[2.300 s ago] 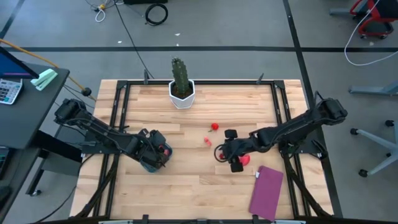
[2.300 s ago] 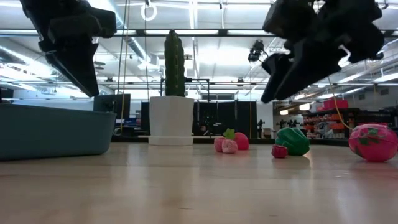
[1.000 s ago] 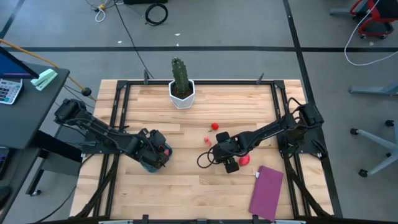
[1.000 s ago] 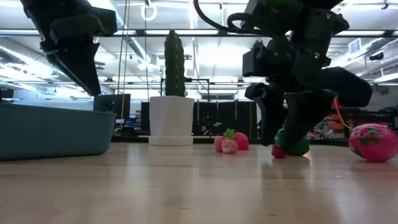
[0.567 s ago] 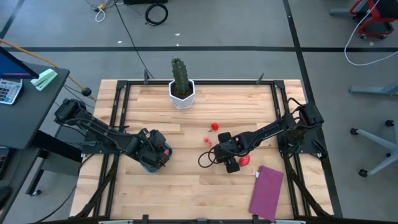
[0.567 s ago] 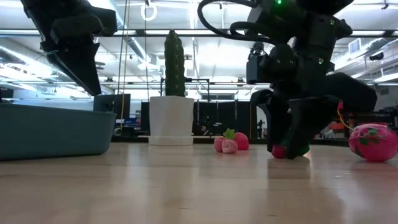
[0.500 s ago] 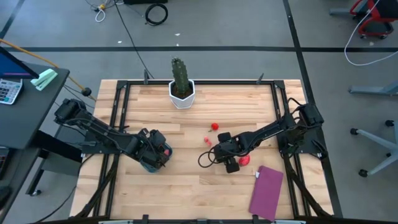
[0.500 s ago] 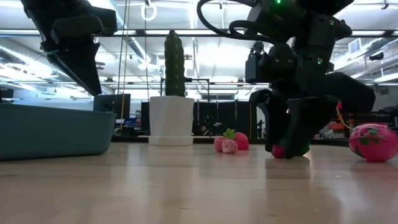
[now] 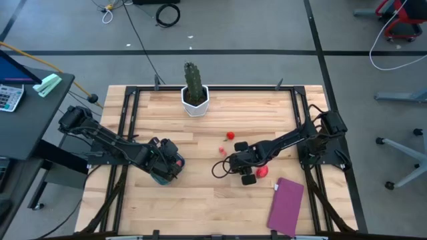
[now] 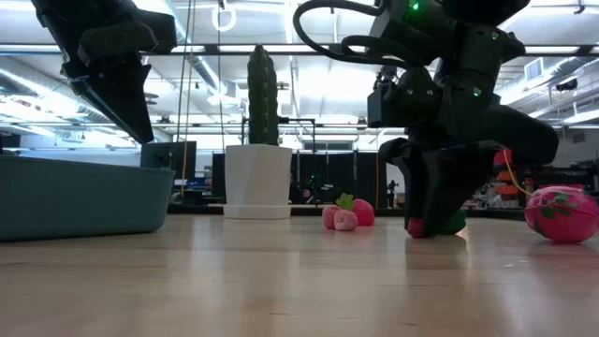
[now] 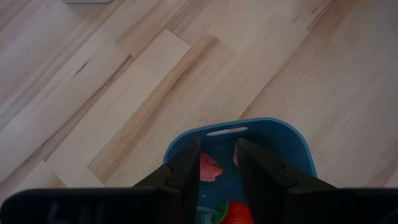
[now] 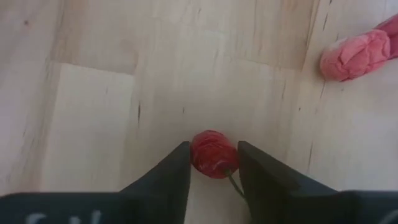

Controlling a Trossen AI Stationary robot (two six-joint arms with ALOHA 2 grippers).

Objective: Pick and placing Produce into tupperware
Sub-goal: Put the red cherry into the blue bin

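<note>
Here the right pincer (image 12: 212, 163), centre-right in the high view, pinched a small round red toy fruit (image 12: 212, 154) on the wooden surface (image 9: 200, 200). Next: lift toward the teal-blue plastic tupperware (image 11: 267, 134), centre-left, under the narrowly spread left pincer (image 11: 217, 163).

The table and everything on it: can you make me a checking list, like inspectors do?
Surface: wooden table, pale planks, in a dark frame.
Job's things: teal tupperware under the left arm, red pieces already inside; small red piece between the right pincer's fingers; pink piece close by; red and pink pieces near mid-table; big pink fruit and a green piece farther right.
Clutter: cactus in white pot; purple rectangle.
Grippers: right pincer low at the table, closed around the small red piece; left pincer above the tupperware, holding nothing.
Cables: black coil on the floor.
Surroundings: rolling chairs, calculator on a side desk.
</note>
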